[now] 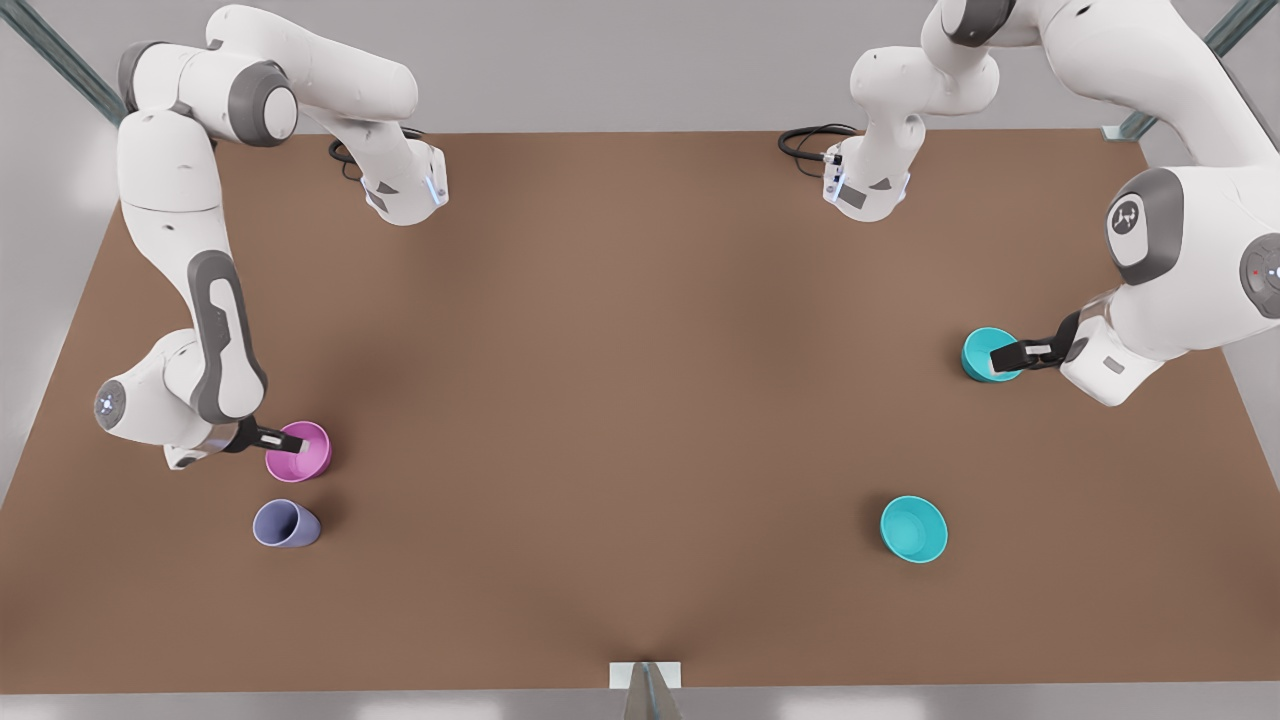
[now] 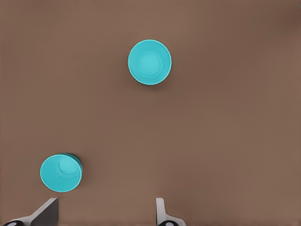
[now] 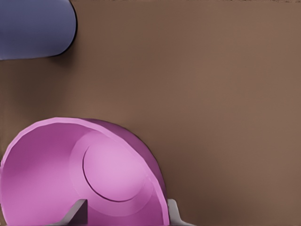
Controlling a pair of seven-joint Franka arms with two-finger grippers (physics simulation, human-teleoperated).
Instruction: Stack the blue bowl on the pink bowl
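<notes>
The pink bowl (image 1: 298, 452) (image 3: 56, 165) sits on the front view's left part of the brown table. My right gripper (image 1: 297, 441) (image 3: 126, 208) is open astride its rim, one finger inside the bowl and one outside. Two alike turquoise bowls are on the front view's right. The blue bowl (image 1: 984, 356) (image 2: 60, 173) is the farther one, and my left gripper (image 1: 1004, 354) (image 2: 105, 206) hovers open above the table just beside it, holding nothing. Its twin (image 1: 913, 529) (image 2: 149, 62) stands nearer the front edge.
A lavender-blue cup (image 1: 285, 524) (image 3: 33, 26) stands upright close to the pink bowl, toward the front edge. Both arm bases (image 1: 400, 185) stand at the table's back edge. The table's wide middle (image 1: 620, 400) is bare brown surface.
</notes>
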